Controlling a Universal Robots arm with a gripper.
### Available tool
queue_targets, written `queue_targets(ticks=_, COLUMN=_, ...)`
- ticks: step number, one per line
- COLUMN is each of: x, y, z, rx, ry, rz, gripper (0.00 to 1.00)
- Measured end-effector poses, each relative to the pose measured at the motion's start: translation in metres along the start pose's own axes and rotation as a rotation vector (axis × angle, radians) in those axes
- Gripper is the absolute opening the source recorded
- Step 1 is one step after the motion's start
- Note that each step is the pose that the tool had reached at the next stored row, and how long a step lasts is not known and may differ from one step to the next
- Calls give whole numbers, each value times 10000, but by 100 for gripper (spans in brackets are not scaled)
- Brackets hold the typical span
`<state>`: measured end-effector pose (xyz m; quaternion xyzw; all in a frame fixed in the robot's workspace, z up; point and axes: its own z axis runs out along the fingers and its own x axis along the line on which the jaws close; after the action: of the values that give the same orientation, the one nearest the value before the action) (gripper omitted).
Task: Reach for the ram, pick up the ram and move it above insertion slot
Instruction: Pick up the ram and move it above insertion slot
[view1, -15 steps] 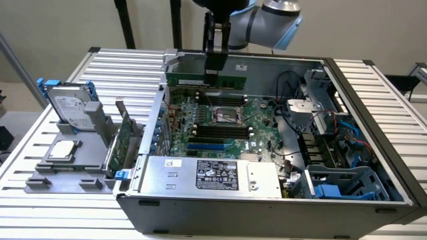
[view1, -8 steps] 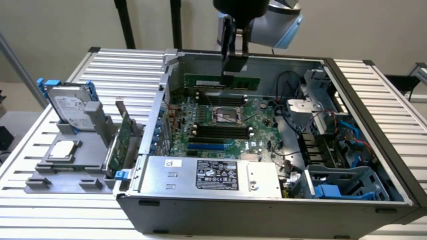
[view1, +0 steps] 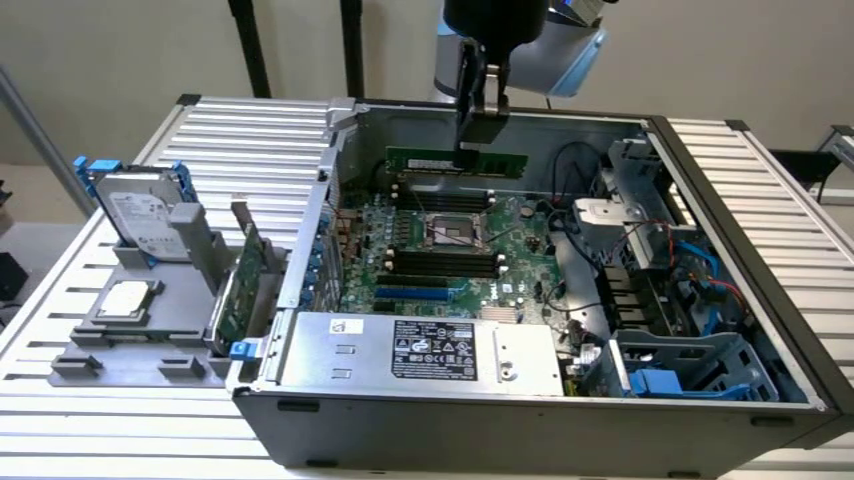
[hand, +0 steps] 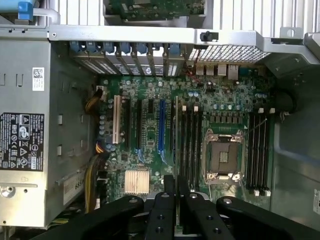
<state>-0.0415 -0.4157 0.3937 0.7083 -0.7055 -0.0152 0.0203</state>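
The ram (view1: 424, 160), a long thin green stick, hangs level above the middle of the open computer case (view1: 747, 290), and my gripper (view1: 481, 138) is shut on it from above. It hovers by the near memory slots of the motherboard, on the near side of the processor socket (view1: 454, 228). In the wrist view my gripper (hand: 176, 202) has its two black fingers (hand: 162, 215) pressed close around a thin dark edge. Past it lie the black memory slots (hand: 190, 140) beside the socket (hand: 222, 155), with a second bank of slots (hand: 257, 150) on the socket's other side.
A grey fixture (view1: 80, 365) on the exterior view's left carries a silver hard drive (view1: 134, 210), a processor chip (view1: 123, 298) and a green expansion card (view1: 240, 290). Inside the case are the power supply (view1: 427, 350), cables and a blue drive cage (view1: 681, 370).
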Motion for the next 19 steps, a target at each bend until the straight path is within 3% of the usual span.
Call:
queue_targets(ticks=5, x=-84, y=-35, z=73, rx=1, ry=-1, rz=7, gripper=13)
queue_targets(ticks=15, x=-113, y=-73, z=146, rx=-2, ry=-39, rz=372, gripper=13)
queue_targets(ticks=19, x=-138, y=-78, z=163, rx=16, ry=-90, rz=417, gripper=13)
